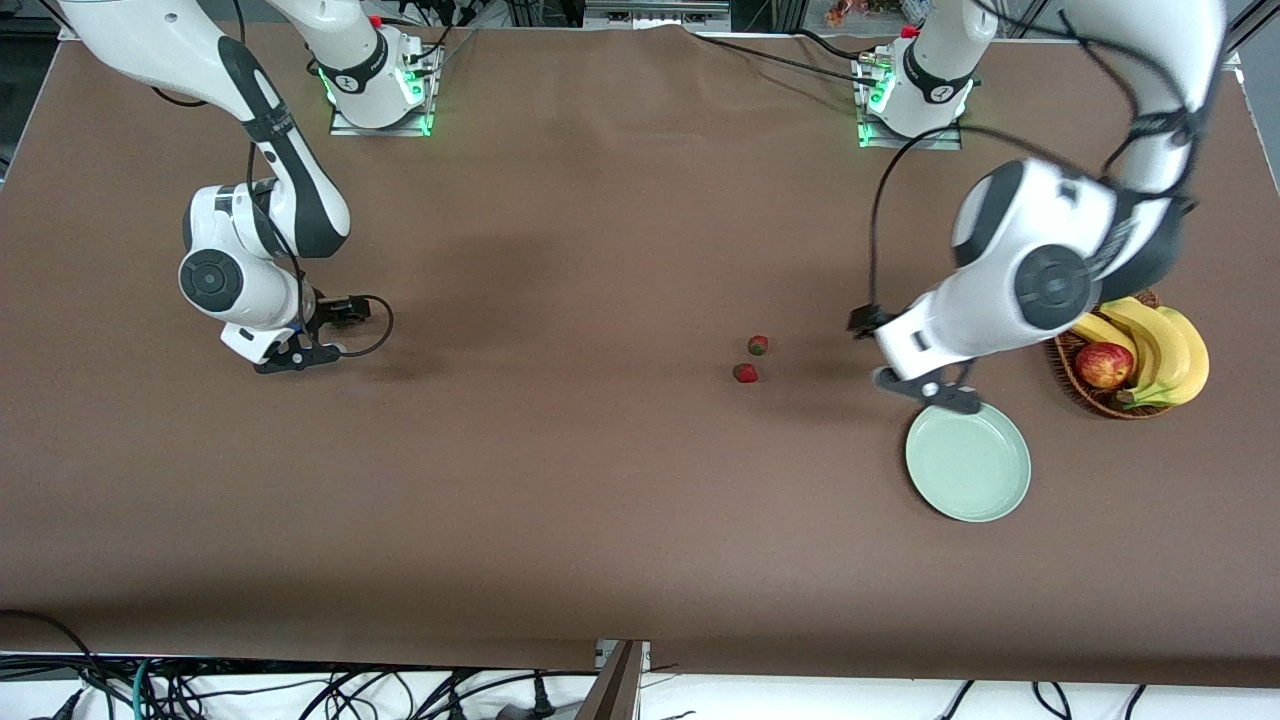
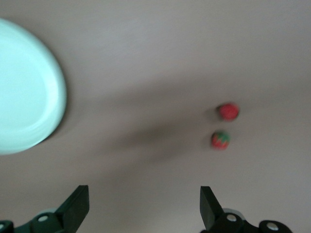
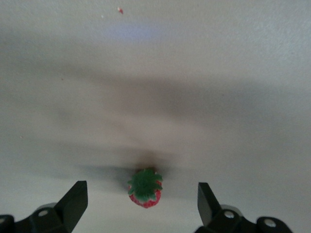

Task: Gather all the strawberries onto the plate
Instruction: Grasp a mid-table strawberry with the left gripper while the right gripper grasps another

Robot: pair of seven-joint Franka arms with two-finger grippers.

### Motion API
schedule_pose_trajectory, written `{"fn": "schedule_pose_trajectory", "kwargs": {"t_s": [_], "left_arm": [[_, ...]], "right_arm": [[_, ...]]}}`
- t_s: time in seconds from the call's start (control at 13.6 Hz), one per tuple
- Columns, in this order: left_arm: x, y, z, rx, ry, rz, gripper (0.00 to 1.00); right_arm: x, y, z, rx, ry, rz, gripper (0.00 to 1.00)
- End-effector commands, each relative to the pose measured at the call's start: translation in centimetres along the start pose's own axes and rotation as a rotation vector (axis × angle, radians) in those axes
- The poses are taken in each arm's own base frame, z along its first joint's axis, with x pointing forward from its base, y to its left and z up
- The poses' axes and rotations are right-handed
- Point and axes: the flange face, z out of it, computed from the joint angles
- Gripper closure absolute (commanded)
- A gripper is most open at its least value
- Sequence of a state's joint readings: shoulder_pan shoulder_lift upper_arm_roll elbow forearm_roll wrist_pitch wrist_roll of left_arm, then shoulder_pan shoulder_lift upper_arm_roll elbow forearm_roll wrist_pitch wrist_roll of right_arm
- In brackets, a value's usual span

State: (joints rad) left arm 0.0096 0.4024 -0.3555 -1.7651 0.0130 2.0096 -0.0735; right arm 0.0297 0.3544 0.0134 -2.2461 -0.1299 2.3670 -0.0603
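Two strawberries [image 1: 759, 345] [image 1: 745, 373] lie close together on the brown cloth mid-table; they also show in the left wrist view [image 2: 228, 111] [image 2: 220, 140]. The pale mint-green plate [image 1: 968, 462] lies empty toward the left arm's end and shows in the left wrist view [image 2: 24, 87]. My left gripper [image 1: 935, 397] [image 2: 143, 208] is open and empty, high over bare cloth between the plate and the two strawberries, on the robots' side. My right gripper [image 1: 295, 352] [image 3: 141, 196] is open, low over the cloth at the right arm's end. A third strawberry [image 3: 145, 188] lies between its fingers, untouched. It is hidden in the front view.
A brown wicker basket [image 1: 1095, 405] with a red-yellow apple [image 1: 1104, 364] and bananas [image 1: 1165, 350] stands beside the plate, farther from the front camera, partly under the left arm. Cables hang below the table's front edge.
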Motion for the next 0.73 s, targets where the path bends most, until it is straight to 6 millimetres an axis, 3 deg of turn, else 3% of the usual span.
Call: {"fn": "schedule_pose_trajectory", "kwargs": {"t_s": [0.0, 0.29, 0.37, 0.44, 0.66], "left_arm": [[-2.7, 5.9, 6.6, -0.025, 0.109, -0.014, 0.0], [-2.6, 9.4, 13.2, -0.063, 0.157, 0.03, 0.0], [-2.5, 9.4, 14.8, -0.062, 0.16, 0.041, 0.0], [-2.8, 9.8, 15.7, -0.046, 0.153, 0.072, 0.03], [-3.8, 10.2, 16.9, 0.021, 0.142, 0.161, 0.31]], "right_arm": [[-1.4, 0.2, 0.0, -0.007, 0.016, -0.021, 0.02], [-1.6, 1.3, 0.7, -0.008, 0.021, -0.077, 0.49], [-1.6, 1.3, 0.9, -0.008, 0.024, -0.081, 0.59], [-1.6, 1.2, 0.9, -0.007, 0.026, -0.082, 0.65], [-1.5, 1.3, 1.4, -0.004, 0.026, -0.078, 0.65]]}}
